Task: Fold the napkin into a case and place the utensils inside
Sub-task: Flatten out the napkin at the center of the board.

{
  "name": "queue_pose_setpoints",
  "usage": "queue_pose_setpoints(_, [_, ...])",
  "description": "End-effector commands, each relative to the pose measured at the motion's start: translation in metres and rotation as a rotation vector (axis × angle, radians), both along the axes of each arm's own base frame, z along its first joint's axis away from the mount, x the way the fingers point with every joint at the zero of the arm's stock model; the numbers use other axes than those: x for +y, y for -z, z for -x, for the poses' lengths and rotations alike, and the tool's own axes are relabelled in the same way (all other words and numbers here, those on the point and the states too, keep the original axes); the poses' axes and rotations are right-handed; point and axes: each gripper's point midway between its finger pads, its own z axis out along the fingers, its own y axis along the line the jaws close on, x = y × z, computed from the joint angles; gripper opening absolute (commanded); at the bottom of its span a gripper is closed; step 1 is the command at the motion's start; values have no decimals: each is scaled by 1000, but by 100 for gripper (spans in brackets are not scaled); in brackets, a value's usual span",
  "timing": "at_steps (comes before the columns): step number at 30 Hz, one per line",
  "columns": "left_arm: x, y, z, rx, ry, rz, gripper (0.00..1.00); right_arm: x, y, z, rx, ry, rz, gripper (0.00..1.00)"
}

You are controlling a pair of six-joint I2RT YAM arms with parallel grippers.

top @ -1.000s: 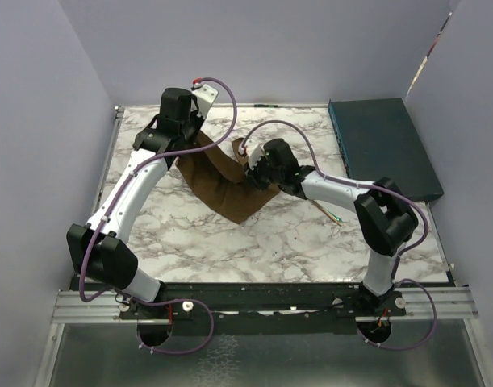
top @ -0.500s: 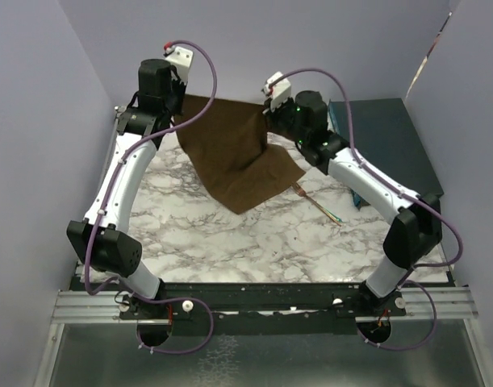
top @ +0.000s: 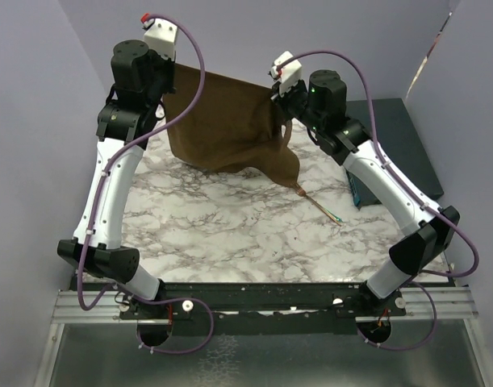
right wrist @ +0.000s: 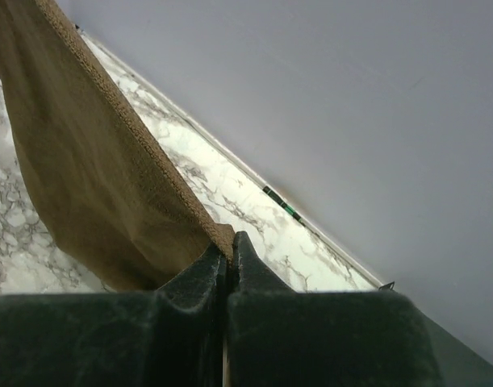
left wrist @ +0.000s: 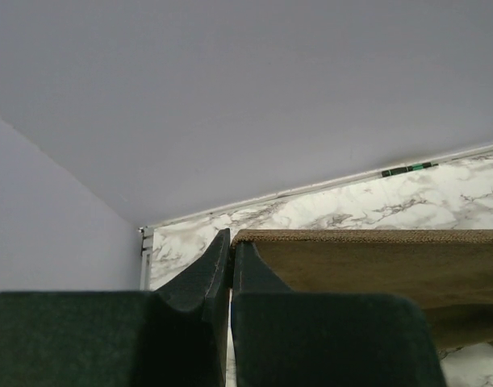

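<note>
While napkin (top: 230,121) is hung aloft, corners are clamped by left gripper (left wrist: 231,242); right gripper (right wrist: 231,246) | fork (top: 319,206) seen at its 4 o'clock

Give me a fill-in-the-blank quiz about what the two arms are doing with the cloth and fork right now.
The left gripper and right gripper each pinch a top ____ of the napkin.
The fork lies on the table, nearer the ____ arm.
The fork is held by ____ gripper.
Missing words: corner; right; neither.
</note>
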Motion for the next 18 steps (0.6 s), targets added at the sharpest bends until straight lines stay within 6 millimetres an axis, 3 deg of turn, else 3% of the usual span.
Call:
queue_pose_setpoints(1, [49,-47,26,-112,-176,-27,0,-39,-10,11,25,92,70,1])
queue_pose_setpoints(12, [49,-43,24,-96,-167,-74,0,-40,-20,24,14,47,83,1])
queue_pose_setpoints(18, [43,-12,0,-24,-150,-95,0,-38,0,-4,-4,109,112,1])
